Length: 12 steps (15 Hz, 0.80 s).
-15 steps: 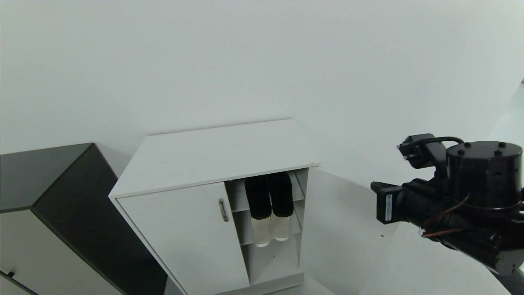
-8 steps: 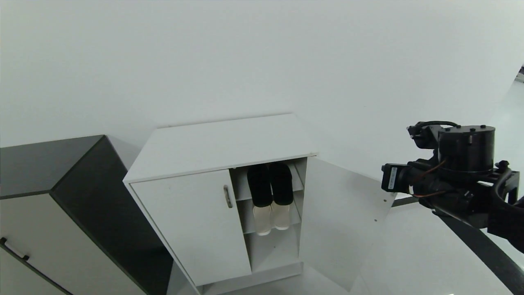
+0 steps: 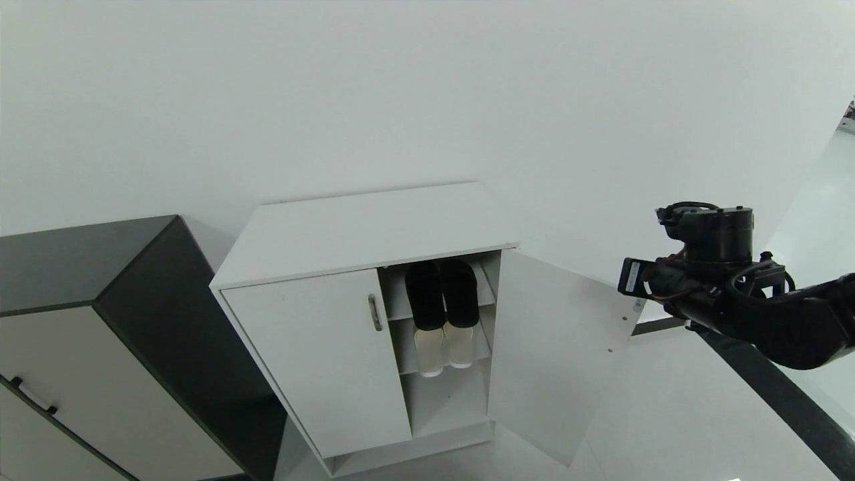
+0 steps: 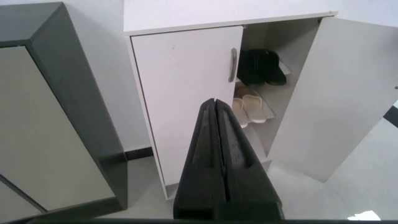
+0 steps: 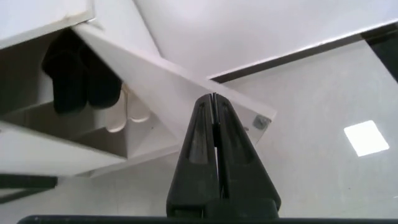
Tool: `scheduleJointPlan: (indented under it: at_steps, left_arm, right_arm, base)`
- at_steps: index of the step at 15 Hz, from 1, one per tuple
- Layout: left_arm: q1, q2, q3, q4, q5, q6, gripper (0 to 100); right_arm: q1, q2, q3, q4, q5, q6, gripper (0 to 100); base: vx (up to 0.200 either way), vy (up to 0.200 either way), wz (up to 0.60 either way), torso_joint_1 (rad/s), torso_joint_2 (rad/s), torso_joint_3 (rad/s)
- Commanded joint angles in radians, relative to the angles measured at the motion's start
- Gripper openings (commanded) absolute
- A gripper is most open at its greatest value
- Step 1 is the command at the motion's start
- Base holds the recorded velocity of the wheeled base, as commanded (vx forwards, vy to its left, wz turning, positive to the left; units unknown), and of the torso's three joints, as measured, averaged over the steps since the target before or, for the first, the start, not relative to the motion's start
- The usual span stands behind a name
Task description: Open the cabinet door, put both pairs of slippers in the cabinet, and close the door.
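The white cabinet (image 3: 361,230) stands with its left door (image 3: 320,361) closed and its right door (image 3: 554,334) swung open. Black slippers (image 3: 441,294) lie on the upper shelf, white slippers (image 3: 444,347) on the shelf below. My right arm (image 3: 708,287) hangs by the open door's outer edge. In the right wrist view my right gripper (image 5: 214,98) is shut and empty, its tip close to that door (image 5: 168,87). My left gripper (image 4: 216,102) is shut and empty, out in front of the closed door (image 4: 180,87), well short of it.
A dark grey cabinet (image 3: 100,300) stands close on the left of the white one. A black strip (image 3: 788,401) crosses the pale floor on the right. A plain white wall rises behind. Open floor lies before the cabinet.
The head camera has shifted, so the cabinet sits a little higher and smaller. My right arm has drawn farther from the camera, out beside the open door's edge. The slippers have not moved.
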<state>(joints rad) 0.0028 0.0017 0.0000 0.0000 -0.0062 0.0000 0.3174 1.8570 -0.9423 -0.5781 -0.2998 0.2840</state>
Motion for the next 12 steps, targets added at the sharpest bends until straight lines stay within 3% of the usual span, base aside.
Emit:
scheduleJointPlan:
  at_steps: [1,12]
  left_arm:
    - [0.000,0.000,0.000,0.000,0.000,0.000,0]
    - [0.000,0.000,0.000,0.000,0.000,0.000,0]
  right_arm:
    - [-0.031,0.077,-0.052,0.000,-0.001,0.021,0]
    - [-0.115,0.225,-0.130,0.000,0.025,0.026,0]
  base:
    - [0.000,0.000,0.00,0.000,0.00,0.000]
    - [0.000,0.000,0.00,0.000,0.00,0.000]
